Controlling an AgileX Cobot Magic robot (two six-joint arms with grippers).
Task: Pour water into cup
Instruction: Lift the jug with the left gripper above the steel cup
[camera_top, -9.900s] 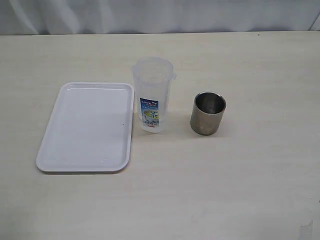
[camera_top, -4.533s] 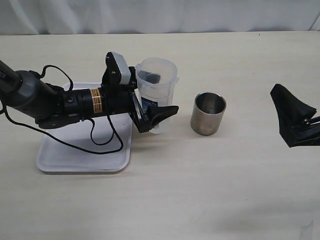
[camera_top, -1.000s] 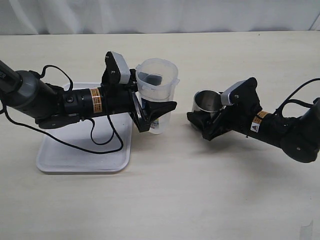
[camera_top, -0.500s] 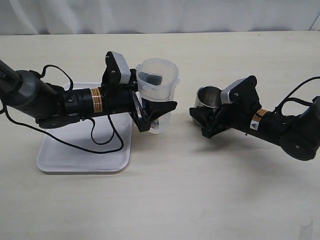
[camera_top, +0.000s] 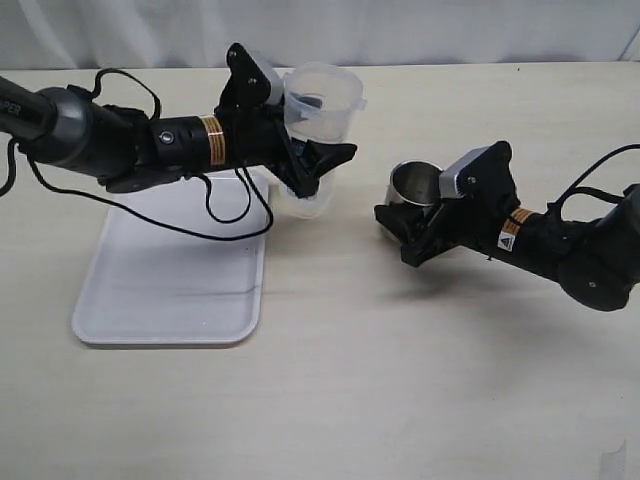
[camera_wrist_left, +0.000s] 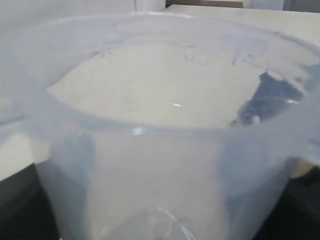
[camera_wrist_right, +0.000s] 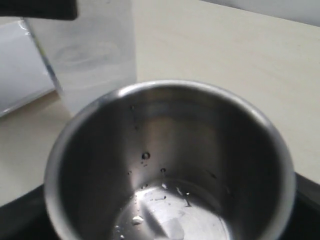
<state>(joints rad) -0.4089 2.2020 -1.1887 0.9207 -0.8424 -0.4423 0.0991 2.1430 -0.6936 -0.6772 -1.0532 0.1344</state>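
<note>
Cup is held up off the table right of centre. My right pincer is clamped low around its wall, with the jaws drawn in against the steel. I read that grip as a carrying hold, with the cup lifted to meet the jug. The right wrist view looks straight down into the cup, and all I see is a few stray drops on the bottom, so as far as I can tell no real pouring yet.

The left pincer is closed on the lower half of the clear plastic jug. One finger crosses the front of the jug and the other is hidden behind it. The jug looks raised off the table and leans with its open mouth toward the cup, but the two are well apart, with bare table between them. The grip is low, probably to keep the mouth free for pouring.

The left wrist view is just filled with the jug's cloudy rim and wall, and honestly I can't tell the water level from it.

The white tray lies flat on the left under that arm, with nothing on it.

My guess is the next bit is carrying the jug's lip over the cup before tipping further. Tip it here and the water just lands on the table.
</note>
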